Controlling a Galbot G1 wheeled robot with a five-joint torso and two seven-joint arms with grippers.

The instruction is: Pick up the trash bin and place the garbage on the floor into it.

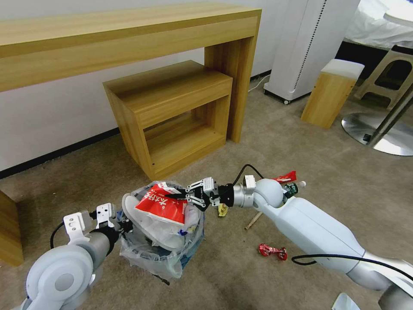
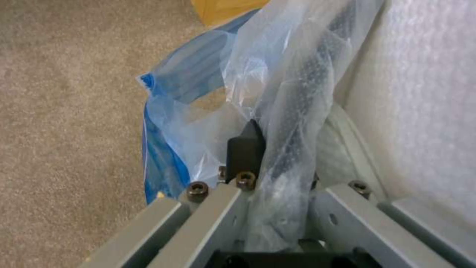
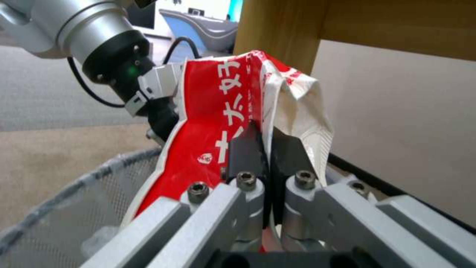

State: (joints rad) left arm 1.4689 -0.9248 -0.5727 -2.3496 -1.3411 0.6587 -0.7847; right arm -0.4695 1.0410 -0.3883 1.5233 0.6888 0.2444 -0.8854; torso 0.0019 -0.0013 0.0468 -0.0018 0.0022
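The trash bin [image 1: 170, 254], a dark mesh bin lined with a crinkly clear bag, is low in the head view's middle. My left gripper [image 1: 124, 224] is shut on its left rim; the left wrist view shows the rim and bag [image 2: 302, 85] pinched between the fingers [image 2: 246, 147]. My right gripper [image 1: 171, 196] is over the bin's mouth, shut on a red-white packet [image 1: 161, 206]. In the right wrist view the pads [image 3: 243, 152] clamp the packet [image 3: 213, 123] above the mesh rim [image 3: 74, 186]. White slippers [image 1: 146, 224] lie inside the bin.
On the beige carpet to the right lie a red wrapper [image 1: 272, 251], a wooden stick [image 1: 254, 220], a small yellow piece [image 1: 222, 209], another red wrapper [image 1: 286, 176] and a small bottle [image 1: 292, 188]. A wooden shelf unit [image 1: 172, 116] stands just behind the bin.
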